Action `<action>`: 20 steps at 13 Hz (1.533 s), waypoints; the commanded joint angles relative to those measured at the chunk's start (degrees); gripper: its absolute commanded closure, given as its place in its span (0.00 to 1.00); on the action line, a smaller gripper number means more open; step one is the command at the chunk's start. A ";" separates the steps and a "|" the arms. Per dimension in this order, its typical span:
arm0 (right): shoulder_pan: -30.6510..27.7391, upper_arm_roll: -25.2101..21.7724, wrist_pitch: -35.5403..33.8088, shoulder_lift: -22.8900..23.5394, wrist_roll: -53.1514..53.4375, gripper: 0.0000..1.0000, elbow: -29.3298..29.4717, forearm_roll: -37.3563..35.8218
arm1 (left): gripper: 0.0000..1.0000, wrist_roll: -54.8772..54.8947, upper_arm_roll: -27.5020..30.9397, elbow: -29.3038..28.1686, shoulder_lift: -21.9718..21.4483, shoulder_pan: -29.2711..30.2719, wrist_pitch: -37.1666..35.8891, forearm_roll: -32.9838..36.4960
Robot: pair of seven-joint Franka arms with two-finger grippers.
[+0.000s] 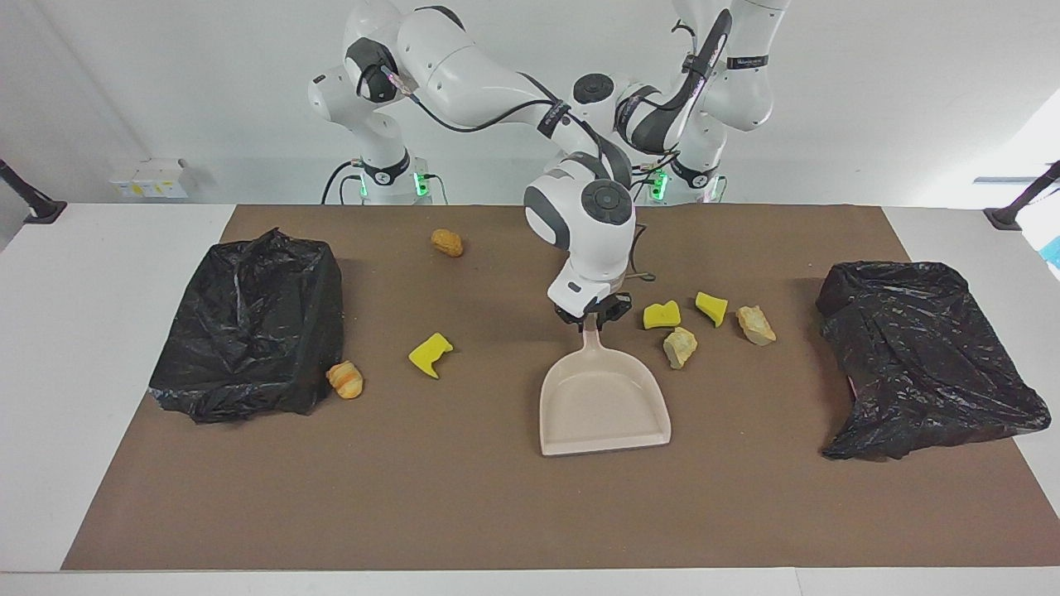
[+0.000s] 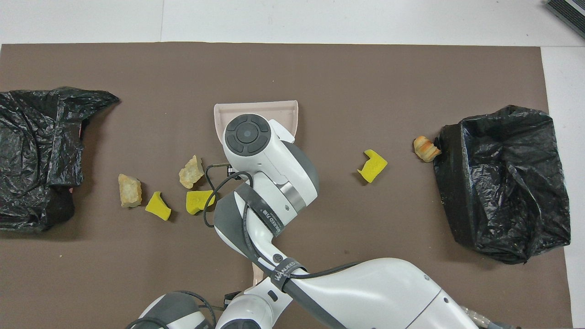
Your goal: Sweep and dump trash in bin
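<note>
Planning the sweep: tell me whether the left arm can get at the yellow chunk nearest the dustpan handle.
Probably yes: the yellow chunk lies on open mat on the left arm's side of the dustpan, though the right end effector stands close.

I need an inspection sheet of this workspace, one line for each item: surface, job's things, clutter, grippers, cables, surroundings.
surface: brown mat lying flat on a white table.
job's things: beige dustpan mid-mat, empty, handle toward the robots; seven trash pieces loose on the mat, four of them beside the dustpan toward the left arm's end; two black-bagged bins, one at each end.
clutter: nothing seen.
grippers: right gripper at the dustpan's handle; left arm reaches down low over the mat near the robots' edge, its gripper hidden.
cables: black cable hangs along the right arm.
surroundings: white wall; small white box at the table's edge.
</note>
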 commanded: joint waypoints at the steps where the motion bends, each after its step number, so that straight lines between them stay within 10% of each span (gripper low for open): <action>1: -0.70 0.45 1.97 -2.88 0.99 0.93 -4.80 1.17 | 1.00 0.44 0.21 0.17 0.00 0.88 -1.73 -0.45; 8: -4.91 0.27 1.36 -6.48 -19.97 1.00 -4.36 -0.23 | 1.00 0.79 0.30 1.05 -0.88 5.62 -6.73 3.39; 20: -9.04 0.18 -9.18 -7.02 -72.97 1.00 -4.45 -10.76 | 1.00 21.62 0.39 12.74 -2.38 30.84 -18.87 5.09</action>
